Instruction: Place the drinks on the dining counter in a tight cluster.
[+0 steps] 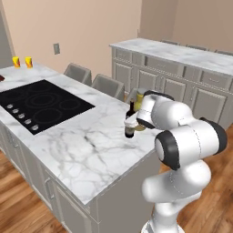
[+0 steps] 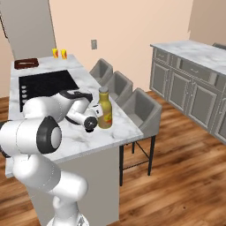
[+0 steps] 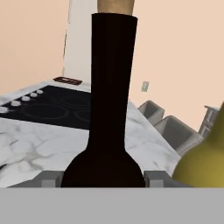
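On the dining counter (image 1: pixel 91 150) near its right end, my gripper (image 1: pixel 130 124) is shut on the tall dark wine bottle (image 1: pixel 129 132), high on its body. The hand view shows the bottle's black neck (image 3: pixel 111 87) rising upright between my two fingertips (image 3: pixel 50 178). The tall amber-yellow bottle (image 2: pixel 104 108) stands on the marble just beside the wine bottle, on the stool side, and its shoulder shows at the right in the hand view (image 3: pixel 203 166). From the right base view, my hand (image 2: pixel 92 118) covers most of the wine bottle.
The black cooktop (image 1: pixel 41 104) lies inset in the marble beyond the bottles. Grey stools (image 2: pixel 132 103) line the counter's far side. Two small orange-yellow items (image 1: pixel 22 62) and a dark tray (image 2: pixel 26 63) sit at the far end. A cabinet counter (image 1: pixel 182 54) stands behind.
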You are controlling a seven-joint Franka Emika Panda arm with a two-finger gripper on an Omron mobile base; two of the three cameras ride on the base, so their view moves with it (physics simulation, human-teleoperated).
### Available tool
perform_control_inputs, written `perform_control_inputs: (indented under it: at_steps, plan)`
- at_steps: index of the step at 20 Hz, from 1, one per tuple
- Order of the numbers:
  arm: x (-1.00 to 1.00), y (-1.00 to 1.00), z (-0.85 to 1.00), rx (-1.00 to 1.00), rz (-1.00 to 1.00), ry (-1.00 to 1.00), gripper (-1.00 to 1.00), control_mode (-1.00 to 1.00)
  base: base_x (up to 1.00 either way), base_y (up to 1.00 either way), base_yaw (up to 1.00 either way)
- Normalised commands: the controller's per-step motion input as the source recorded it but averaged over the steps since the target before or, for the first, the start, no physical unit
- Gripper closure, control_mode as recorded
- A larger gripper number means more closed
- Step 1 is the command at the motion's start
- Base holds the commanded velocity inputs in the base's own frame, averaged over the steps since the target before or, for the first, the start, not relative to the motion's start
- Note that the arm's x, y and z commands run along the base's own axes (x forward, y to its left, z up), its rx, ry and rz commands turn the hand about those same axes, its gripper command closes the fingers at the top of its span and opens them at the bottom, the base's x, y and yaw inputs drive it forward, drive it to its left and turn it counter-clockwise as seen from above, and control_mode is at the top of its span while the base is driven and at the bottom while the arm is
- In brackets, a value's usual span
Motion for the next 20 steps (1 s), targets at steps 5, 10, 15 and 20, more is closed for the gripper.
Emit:
perform_control_inputs:
  at_steps: [5,10,15,20]
  plan:
    - [0.0,0.0,-0.04,0.0,-0.09,0.0,1.0,-1.0,0.0,0.0,0.0]
    - [0.0,0.0,0.0,0.0,-0.07,0.0,1.0,-1.0,0.0,0.0,0.0]
    - [0.0,0.0,0.0,0.09,-0.01,-0.01,1.0,-1.0,0.0,0.0,0.0]
    - [0.03,0.0,-0.04,0.01,-0.01,0.0,1.0,-1.0,0.0,0.0,0.0]
